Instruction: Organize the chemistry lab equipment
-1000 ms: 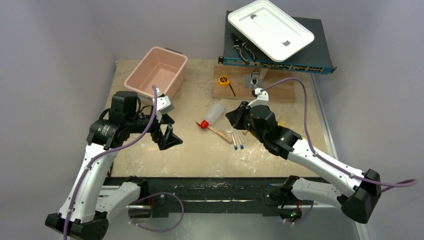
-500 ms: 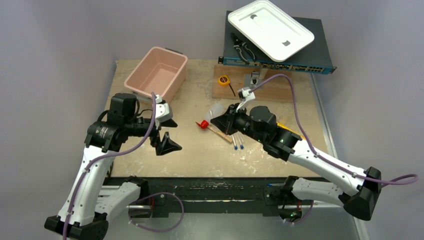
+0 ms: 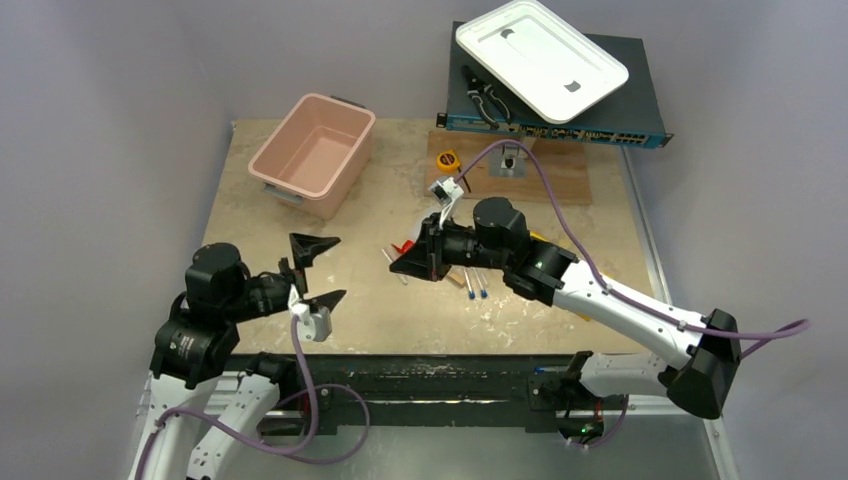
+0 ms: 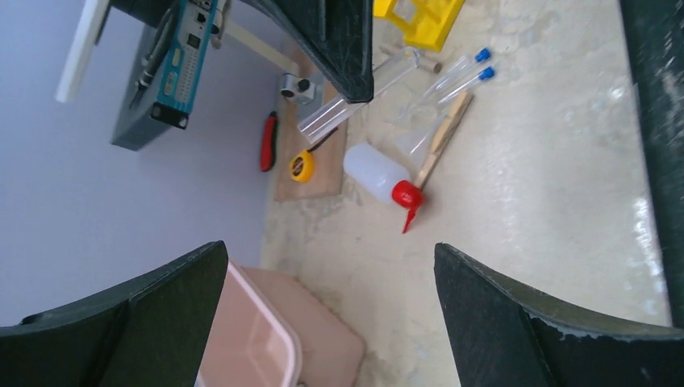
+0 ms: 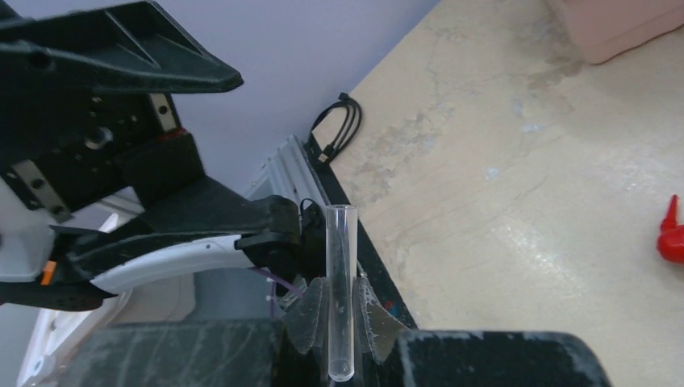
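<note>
Top external: right pincer (image 5: 339, 314) gripping tube (image 5: 339, 266) covers bottle (image 4: 375, 172), tape measure (image 3: 447, 160) beyond.

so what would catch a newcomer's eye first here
The right gripper, out over the middle of the table, is shut on a clear tube that points towards the left gripper. That one stands wide open and empty at the near left. Under the right gripper, a squeeze bottle with a red nozzle lies on its side.

Red-nozzled white bottle (image 4: 373, 170); blue-tipped tubes (image 4: 484, 73); yellow rack (image 4: 419, 13).
</note>
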Available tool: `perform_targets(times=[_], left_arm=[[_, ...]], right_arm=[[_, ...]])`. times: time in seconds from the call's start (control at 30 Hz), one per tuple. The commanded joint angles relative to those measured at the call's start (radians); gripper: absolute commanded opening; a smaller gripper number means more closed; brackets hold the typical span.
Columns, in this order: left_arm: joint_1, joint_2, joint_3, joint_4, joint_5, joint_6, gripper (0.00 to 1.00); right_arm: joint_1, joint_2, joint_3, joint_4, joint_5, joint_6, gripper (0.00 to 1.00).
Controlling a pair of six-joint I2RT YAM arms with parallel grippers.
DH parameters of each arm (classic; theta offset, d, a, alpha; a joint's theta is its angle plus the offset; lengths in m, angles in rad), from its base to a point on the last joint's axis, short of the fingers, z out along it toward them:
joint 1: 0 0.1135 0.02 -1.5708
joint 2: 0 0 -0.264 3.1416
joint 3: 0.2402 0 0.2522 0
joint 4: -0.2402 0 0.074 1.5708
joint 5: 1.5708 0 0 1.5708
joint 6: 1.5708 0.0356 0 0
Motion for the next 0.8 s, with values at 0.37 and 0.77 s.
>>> perform_targets(times=[0.37,0.77], left_arm=[[-0.019,-0.158,-0.334,0.451,-0.015,0.655,0.91],[-0.019,-0.186,-0.348,0.479,0.027,0.643,0.84]], right_arm=[[0.025,0.246,0.289,0.003,-0.259,0.126,0.0],[0.03,0.321,0.289,0.047,-0.26,0.19,0.0]])
